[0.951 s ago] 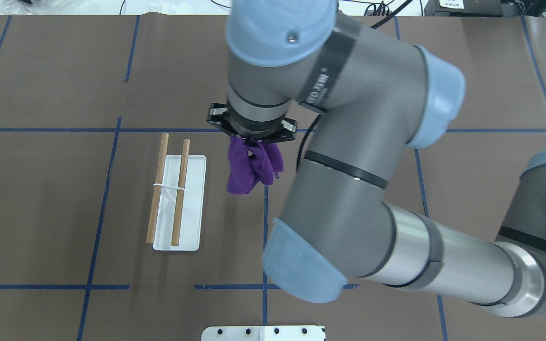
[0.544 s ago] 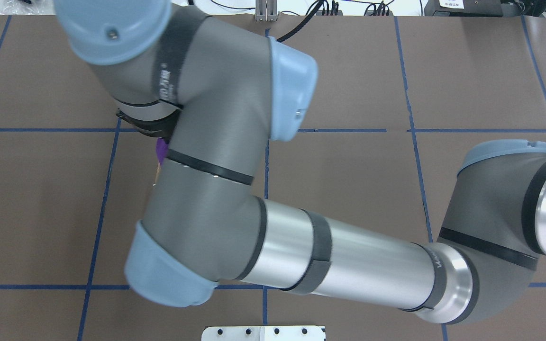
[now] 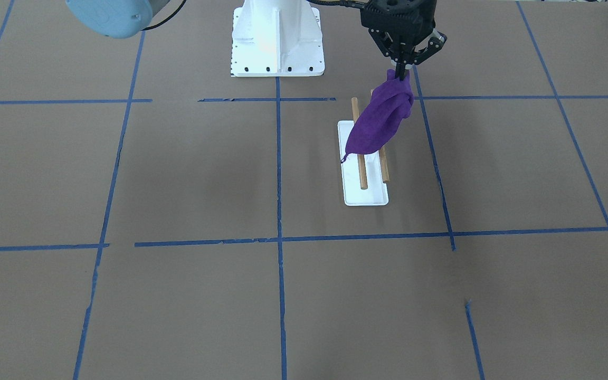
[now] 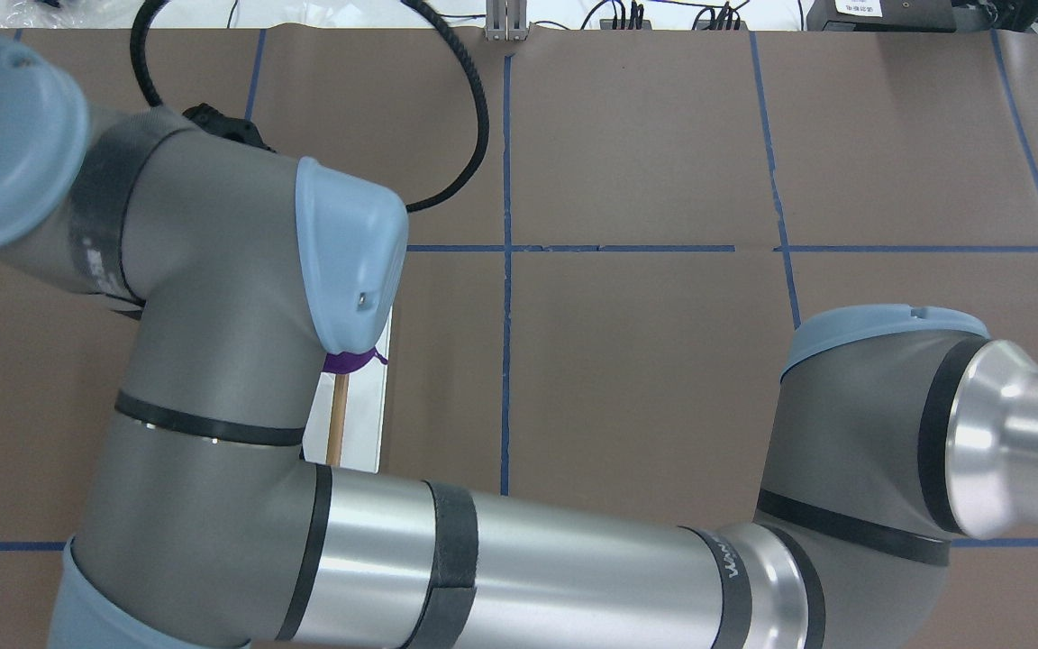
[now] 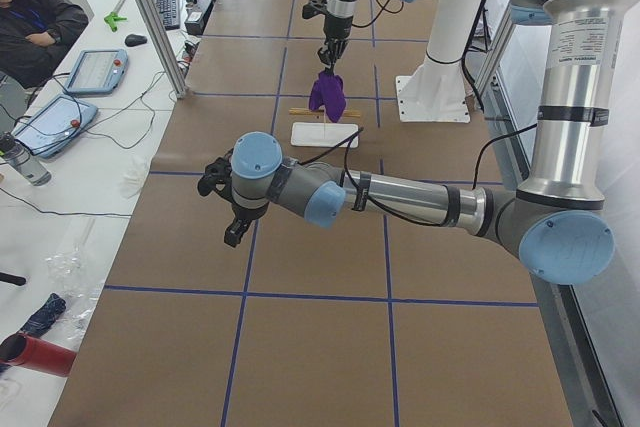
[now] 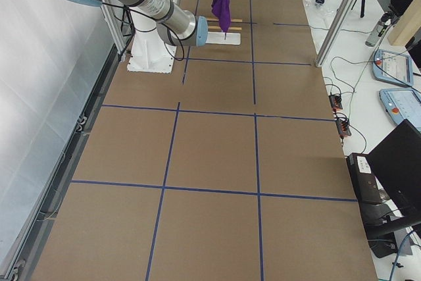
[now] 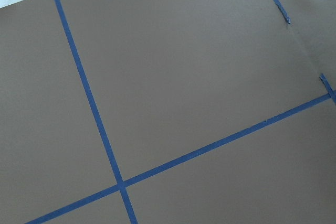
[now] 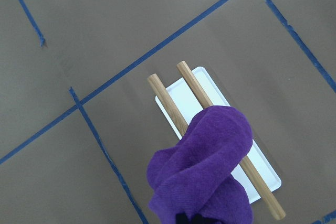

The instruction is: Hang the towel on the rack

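Note:
My right gripper (image 3: 401, 73) is shut on the top of a purple towel (image 3: 380, 124) and holds it hanging, bunched, over the rack (image 3: 362, 177). The rack has two brown dowels above a white base (image 3: 367, 198). In the right wrist view the towel (image 8: 210, 171) covers the near part of the left dowel and the middle of the right one. Whether it touches them I cannot tell. In the overhead view the right arm hides the gripper and most of the rack; only a towel tip (image 4: 350, 361) and one dowel end (image 4: 336, 419) show. My left gripper (image 5: 230, 222) is far off near the table's left end; whether it is open or shut I cannot tell.
The white robot pedestal (image 3: 276, 39) stands behind the rack. Blue tape lines cross the brown table. A seated operator (image 5: 35, 22), tablets and an aluminium post (image 5: 150, 17) are beyond the table's left end. My right arm's elbow (image 4: 348, 252) spans the rack area.
My right arm has swung leftward in the overhead view, carrying the towel from beside the rack to above it. The arm now hides most of the rack there.

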Robot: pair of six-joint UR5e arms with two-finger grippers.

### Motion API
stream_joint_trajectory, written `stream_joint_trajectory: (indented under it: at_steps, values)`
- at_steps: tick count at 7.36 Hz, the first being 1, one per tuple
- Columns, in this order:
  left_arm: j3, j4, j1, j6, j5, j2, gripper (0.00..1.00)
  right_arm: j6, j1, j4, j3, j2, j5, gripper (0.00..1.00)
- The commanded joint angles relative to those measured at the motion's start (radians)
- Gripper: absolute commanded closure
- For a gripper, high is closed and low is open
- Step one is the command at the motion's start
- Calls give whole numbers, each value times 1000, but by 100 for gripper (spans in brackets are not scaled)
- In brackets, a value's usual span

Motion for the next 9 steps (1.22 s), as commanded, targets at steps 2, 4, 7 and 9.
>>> stream_joint_trajectory:
  at_steps: [2, 4, 7, 9]
  values:
    - [0, 0, 0, 0, 0, -2, 0, 148, -48, 0, -16, -26, -101, 93]
    - [3, 0, 0, 0, -31, 0, 0, 156, -53, 0, -31, -23, -117, 16]
    - [0, 0, 0, 0, -34, 0, 0, 112, -43, -5, -36, -12, -123, 0]
    - [3, 0, 0, 0, -34, 0, 0, -60, 34, -78, -18, -24, -39, 0]
